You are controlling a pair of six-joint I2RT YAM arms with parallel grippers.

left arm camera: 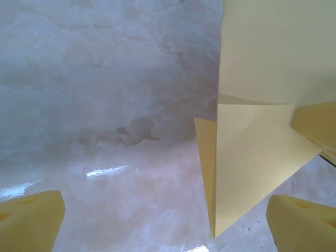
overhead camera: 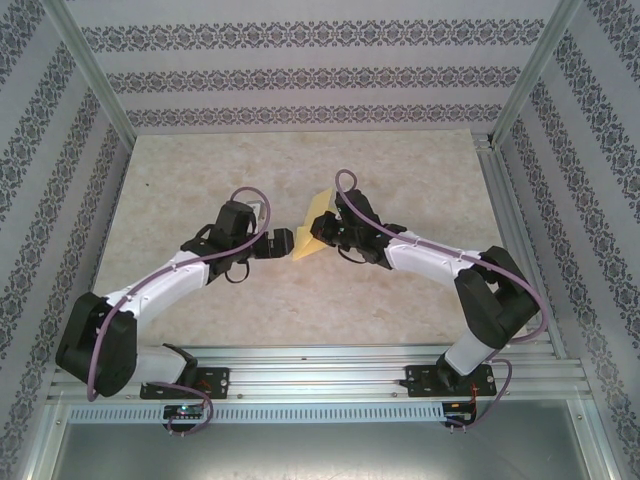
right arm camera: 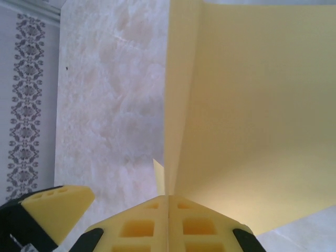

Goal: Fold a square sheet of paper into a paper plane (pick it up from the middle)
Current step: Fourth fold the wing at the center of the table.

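The yellow-orange sheet of paper [overhead camera: 315, 225] is folded along a centre crease and hangs above the middle of the table. My right gripper [overhead camera: 330, 236] is shut on it. In the right wrist view the two pads [right arm camera: 142, 228] meet with the paper's [right arm camera: 252, 115] crease pinched between them. My left gripper [overhead camera: 283, 243] stands just left of the paper, open. In the left wrist view its fingertips [left arm camera: 31, 220] are far apart. The paper's [left arm camera: 252, 157] pointed lower tip hangs between them, nearer the right fingertip and touching neither.
The marble-patterned table top [overhead camera: 200, 190] lies under both arms. Patterned walls [overhead camera: 300, 75] and aluminium posts [overhead camera: 90, 70] close in the back and sides. A metal rail [overhead camera: 330, 365] runs along the near edge by the arm bases.
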